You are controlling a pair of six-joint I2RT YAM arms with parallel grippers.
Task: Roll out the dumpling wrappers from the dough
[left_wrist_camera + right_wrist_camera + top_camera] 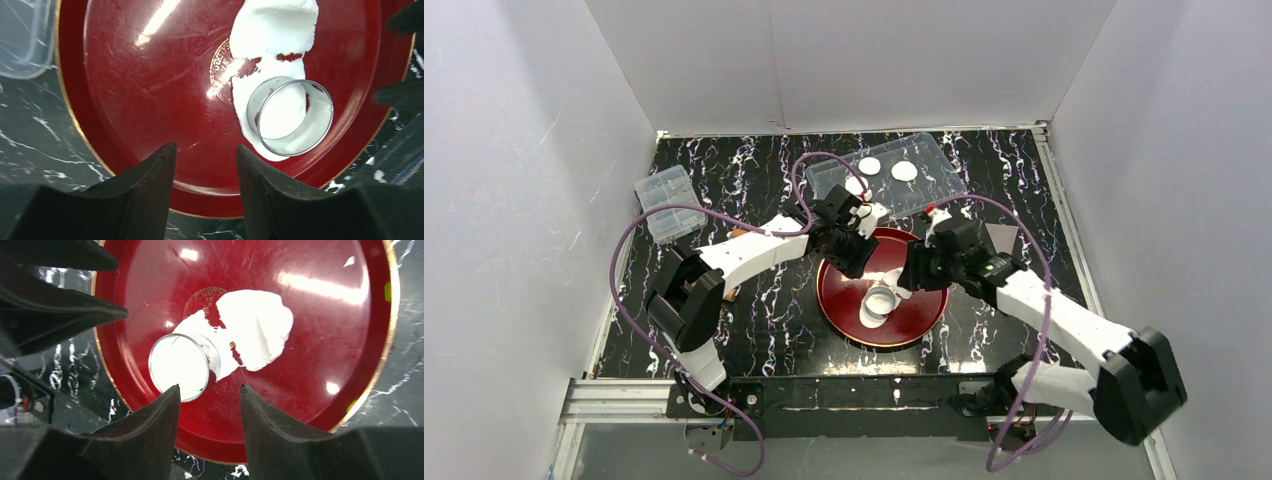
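A thin ragged white dough sheet (277, 30) lies on a red plate (150, 85), also in the right wrist view (255, 330). A metal ring cutter (320, 125) stands on the sheet's near end, with white dough inside it (179, 367). Three round dumpling wrappers (869, 165) lie in a clear tray (934, 160) behind the plate. My left gripper (206, 147) is open and empty above the plate's far left rim. My right gripper (210, 389) is open and empty above the plate's right side, close to the ring.
A clear lidded box (664, 203) stands at the left of the black marbled table (754, 330). A grey flat piece (1002, 238) lies right of the plate (924, 315). White walls enclose three sides. Both arms (754, 250) meet over the plate.
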